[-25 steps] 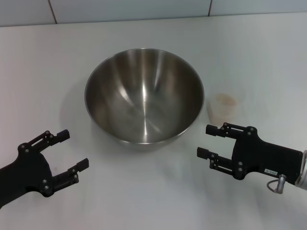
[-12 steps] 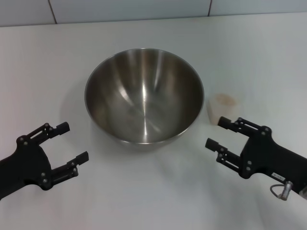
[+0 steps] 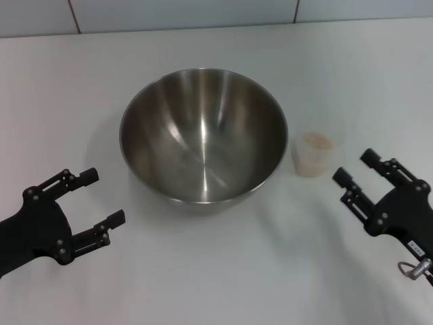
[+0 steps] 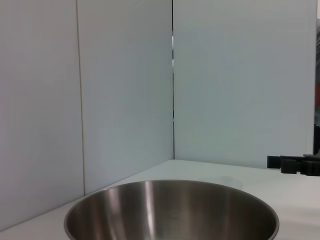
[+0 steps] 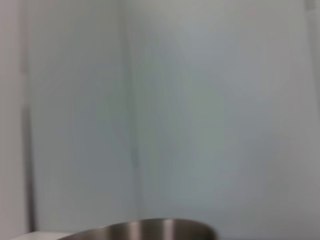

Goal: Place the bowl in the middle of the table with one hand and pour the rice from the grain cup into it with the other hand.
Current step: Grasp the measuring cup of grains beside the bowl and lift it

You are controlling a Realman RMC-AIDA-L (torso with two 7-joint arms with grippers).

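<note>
The steel bowl (image 3: 203, 132) stands empty and upright on the white table (image 3: 216, 271), near its middle. It also shows in the left wrist view (image 4: 170, 210) and, only its rim, in the right wrist view (image 5: 145, 230). The clear grain cup (image 3: 315, 154) with pale rice (image 3: 318, 141) stands just right of the bowl. My left gripper (image 3: 101, 198) is open and empty, front left of the bowl. My right gripper (image 3: 356, 166) is open and empty, front right of the cup, a short way from it.
A pale tiled wall (image 3: 183, 13) runs along the table's far edge. Bare tabletop lies in front of the bowl between the two grippers. The right gripper's fingertip (image 4: 287, 163) shows far off in the left wrist view.
My right gripper has moved right and turned so its fingers point toward the cup. The left gripper has hardly moved. Bowl and cup have not moved.
</note>
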